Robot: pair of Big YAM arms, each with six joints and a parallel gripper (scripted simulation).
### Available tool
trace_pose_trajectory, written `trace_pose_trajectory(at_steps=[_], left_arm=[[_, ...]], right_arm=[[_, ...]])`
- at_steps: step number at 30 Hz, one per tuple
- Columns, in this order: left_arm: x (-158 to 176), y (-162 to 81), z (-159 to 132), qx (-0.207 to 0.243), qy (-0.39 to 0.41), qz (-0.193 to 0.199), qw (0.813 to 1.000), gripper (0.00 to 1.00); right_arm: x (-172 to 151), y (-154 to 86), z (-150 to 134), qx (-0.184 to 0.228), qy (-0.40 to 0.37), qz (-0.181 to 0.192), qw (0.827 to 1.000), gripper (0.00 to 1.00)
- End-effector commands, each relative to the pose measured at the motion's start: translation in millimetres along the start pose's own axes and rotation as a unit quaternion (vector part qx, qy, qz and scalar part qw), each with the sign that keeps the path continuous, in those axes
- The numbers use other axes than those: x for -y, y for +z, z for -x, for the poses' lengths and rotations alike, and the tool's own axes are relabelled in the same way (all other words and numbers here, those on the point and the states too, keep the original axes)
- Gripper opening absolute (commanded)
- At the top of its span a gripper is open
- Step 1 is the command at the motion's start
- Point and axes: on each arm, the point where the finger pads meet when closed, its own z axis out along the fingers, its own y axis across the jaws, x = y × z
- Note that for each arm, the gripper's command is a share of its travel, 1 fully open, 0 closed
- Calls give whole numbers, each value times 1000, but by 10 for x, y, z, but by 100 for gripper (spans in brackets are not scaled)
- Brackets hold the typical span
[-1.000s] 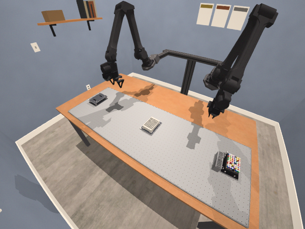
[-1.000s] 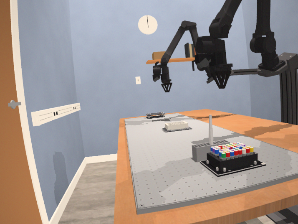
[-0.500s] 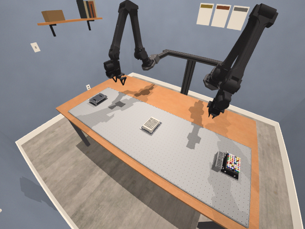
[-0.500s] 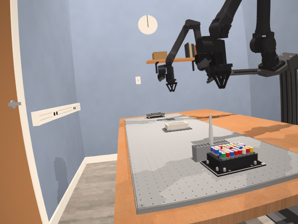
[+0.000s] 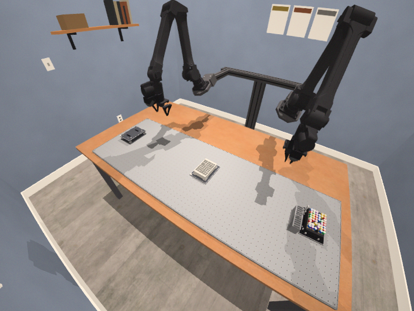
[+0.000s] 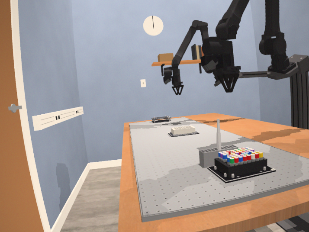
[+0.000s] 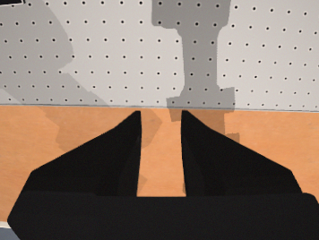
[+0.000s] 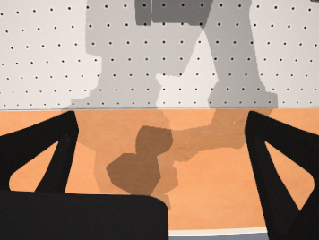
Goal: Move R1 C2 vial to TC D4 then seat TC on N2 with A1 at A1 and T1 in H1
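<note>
Tweezers (image 6: 218,134) upright beside the vial rack (image 5: 311,231) (image 6: 239,168)
Left gripper (image 5: 289,162) (image 6: 229,91) (image 7: 161,112), slightly open, hangs nearer the rack; right gripper (image 5: 162,112) (image 6: 177,94) (image 8: 161,113), wide open, farther off.

From my right wrist view, the black gripper (image 8: 161,114) stands wide open — nothing between its fingers. Below it I see the bare orange wood of the desk (image 8: 215,197), and beyond that the pale perforated board (image 8: 40,58), its edge running across the picture. Arm-shaped shadows (image 8: 130,58) fall over both board and wood — darkest in a blotch between the two fingers.
</note>
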Motion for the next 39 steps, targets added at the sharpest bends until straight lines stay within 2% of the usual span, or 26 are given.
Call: trace_pose_trajectory(at_steps=[1,39], left_arm=[[-167,31,258,13,-1,6,1000,24],[-1125,381,1046,1,2,5,1000,24]], right_arm=[[22,-48,111,12,-5,-1,1000,100],[22,-48,111,12,-5,-1,1000,100]])
